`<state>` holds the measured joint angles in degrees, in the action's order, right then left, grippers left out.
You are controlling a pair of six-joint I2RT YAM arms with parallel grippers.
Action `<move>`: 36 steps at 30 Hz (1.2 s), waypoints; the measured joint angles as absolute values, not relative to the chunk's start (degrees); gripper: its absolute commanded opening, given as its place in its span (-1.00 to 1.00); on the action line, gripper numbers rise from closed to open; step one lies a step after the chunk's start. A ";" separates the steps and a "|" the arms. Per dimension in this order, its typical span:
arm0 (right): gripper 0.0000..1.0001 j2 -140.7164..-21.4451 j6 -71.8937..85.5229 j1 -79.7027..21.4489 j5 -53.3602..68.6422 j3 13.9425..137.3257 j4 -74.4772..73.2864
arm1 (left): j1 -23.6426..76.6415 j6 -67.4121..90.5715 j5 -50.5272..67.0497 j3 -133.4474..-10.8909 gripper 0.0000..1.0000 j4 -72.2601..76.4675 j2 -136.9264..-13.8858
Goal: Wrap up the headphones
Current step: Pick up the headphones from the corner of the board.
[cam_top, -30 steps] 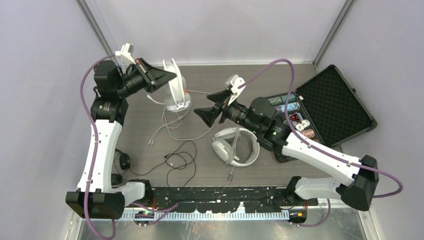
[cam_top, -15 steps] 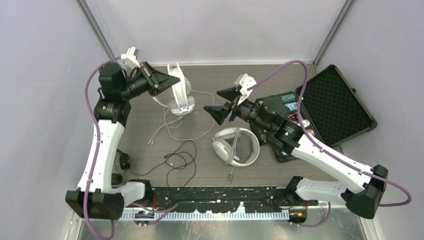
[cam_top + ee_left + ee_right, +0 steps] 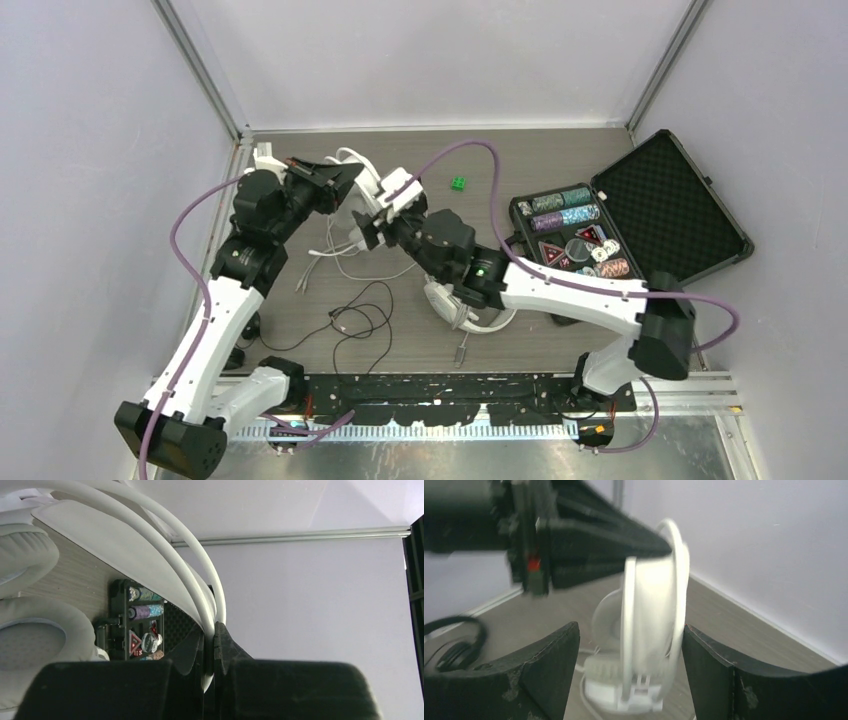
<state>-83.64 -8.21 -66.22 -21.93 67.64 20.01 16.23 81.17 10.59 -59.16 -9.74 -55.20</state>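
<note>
A white pair of headphones (image 3: 362, 165) hangs in the air over the back left of the table. My left gripper (image 3: 212, 647) is shut on its thin headband (image 3: 190, 575), with the padded cups (image 3: 27, 647) hanging to the left in the left wrist view. My right gripper (image 3: 629, 630) is open, one finger on each side of that same pair (image 3: 654, 625), not touching it. The pair's white cord (image 3: 340, 262) trails loose on the table. A second white pair (image 3: 490, 322) lies flat, partly under my right arm. A black pair (image 3: 245, 325) lies at the left with its black cord (image 3: 360, 320) spread out.
An open black foam-lined case (image 3: 665, 205) holding chips (image 3: 570, 225) sits at the right. A small green piece (image 3: 458, 183) lies near the back wall. My right arm crosses the table's middle; the left wall runs close behind my left arm.
My right arm has swung left and brought its open fingers around the held headphones. My left gripper has moved lower with the headband still in it.
</note>
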 measured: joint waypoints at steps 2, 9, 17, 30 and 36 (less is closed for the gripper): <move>0.56 -87.57 -10.31 -66.26 -26.55 71.50 21.54 | 17.93 82.02 8.56 -59.16 -1.00 -9.26 -55.75; -0.38 -96.79 -20.10 -67.02 -42.24 75.31 28.49 | 22.37 82.94 2.98 -59.16 -1.00 -9.56 -56.03; -0.99 -97.43 -22.96 -66.26 -46.63 74.54 32.53 | 23.22 79.42 -0.16 -59.42 0.07 -9.80 -54.48; -0.99 -82.76 -9.02 -57.36 -25.34 70.11 12.40 | 23.44 39.88 2.02 -78.13 0.35 -29.23 -52.62; -0.99 -80.34 -5.91 -54.87 -15.05 71.16 -3.33 | 23.22 17.37 8.08 -95.37 0.44 -42.39 -59.75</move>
